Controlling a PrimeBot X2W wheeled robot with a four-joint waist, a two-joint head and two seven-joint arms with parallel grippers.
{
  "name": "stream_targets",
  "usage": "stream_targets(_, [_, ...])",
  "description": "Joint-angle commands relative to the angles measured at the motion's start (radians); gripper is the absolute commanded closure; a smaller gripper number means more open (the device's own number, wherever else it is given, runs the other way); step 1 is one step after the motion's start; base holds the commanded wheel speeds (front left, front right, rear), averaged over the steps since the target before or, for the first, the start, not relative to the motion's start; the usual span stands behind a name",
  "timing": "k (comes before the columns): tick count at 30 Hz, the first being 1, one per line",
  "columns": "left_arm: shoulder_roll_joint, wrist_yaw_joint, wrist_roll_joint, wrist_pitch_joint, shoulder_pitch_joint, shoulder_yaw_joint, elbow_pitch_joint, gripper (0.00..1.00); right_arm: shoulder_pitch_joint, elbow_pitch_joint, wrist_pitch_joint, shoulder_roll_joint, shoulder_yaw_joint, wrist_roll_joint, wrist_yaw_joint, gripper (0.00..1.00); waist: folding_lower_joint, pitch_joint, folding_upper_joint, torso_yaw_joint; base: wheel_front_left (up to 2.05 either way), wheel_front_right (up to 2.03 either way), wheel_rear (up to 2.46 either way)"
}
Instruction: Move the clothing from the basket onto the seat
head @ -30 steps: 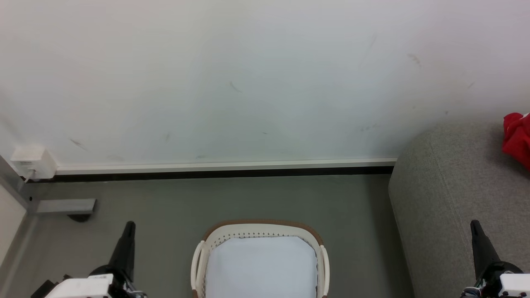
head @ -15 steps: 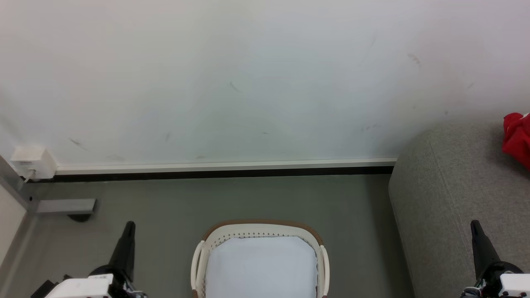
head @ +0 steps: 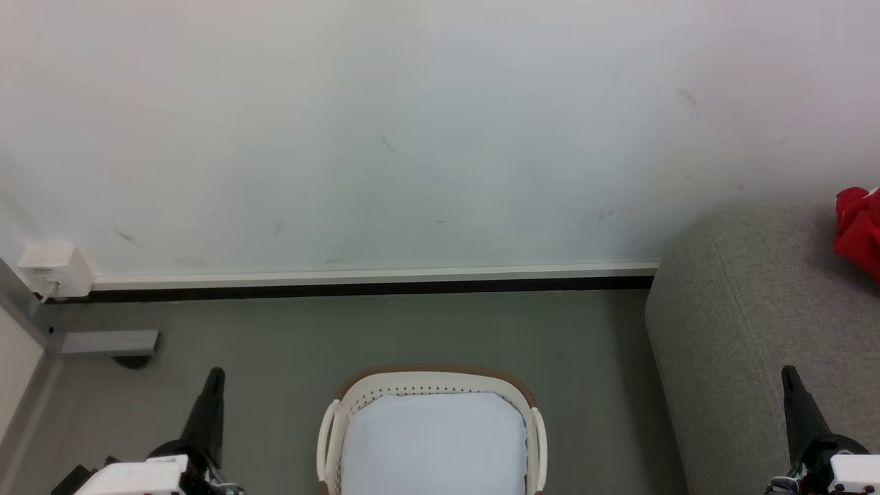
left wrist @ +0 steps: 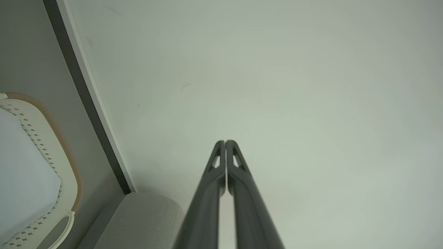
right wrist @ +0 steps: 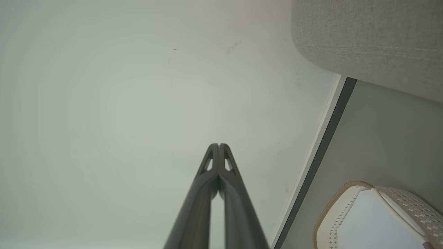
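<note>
Both grippers are clamped together on nothing: the left gripper (head: 215, 375) and the right gripper (head: 788, 372) sit at the near left and near right, pointing away from us. The clothing (head: 856, 227), a crumpled red bunch cut off by the right edge, lies on the seat (head: 742, 309) at the far right. It is well apart from the basket (head: 434, 376), which stands on the floor (head: 412, 330) near us in the middle with a pale sheet (head: 433, 440) inside. We judge the red fabric light, limp and probably a little slick, not fragile. It should sag and trail when lifted, so we would pinch a raised fold near the middle of the bunch rather than a flat edge. The head view gives us the red cloth and both grippers at once, each as a single dark spike. The wrist views settle the rest: each pair of fingers meets along a thin seam with nothing between, against the bare wall (left wrist: 311, 86). They also bring the basket's perforated side and the seat's rounded corner closer.
</note>
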Motion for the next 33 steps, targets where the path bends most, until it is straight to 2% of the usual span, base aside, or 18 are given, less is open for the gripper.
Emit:
stream_targets(1, [0.007, -0.004, -0.014, 0.004, -0.009, 0.002, 0.0, 1.0, -0.013, -0.003, 0.002, 0.001, -0.004, -0.008, -0.002, 1.0, 0.0, 0.0, 0.0, 0.0, 0.0, 0.0, 0.0])
stream_targets(33, [0.007, -0.004, -0.014, 0.004, -0.009, 0.002, 0.0, 1.0, -0.013, -0.003, 0.004, 0.001, -0.005, -0.009, -0.002, 1.0, 0.0, 0.0, 0.0, 0.0, 0.0, 0.0, 0.0])
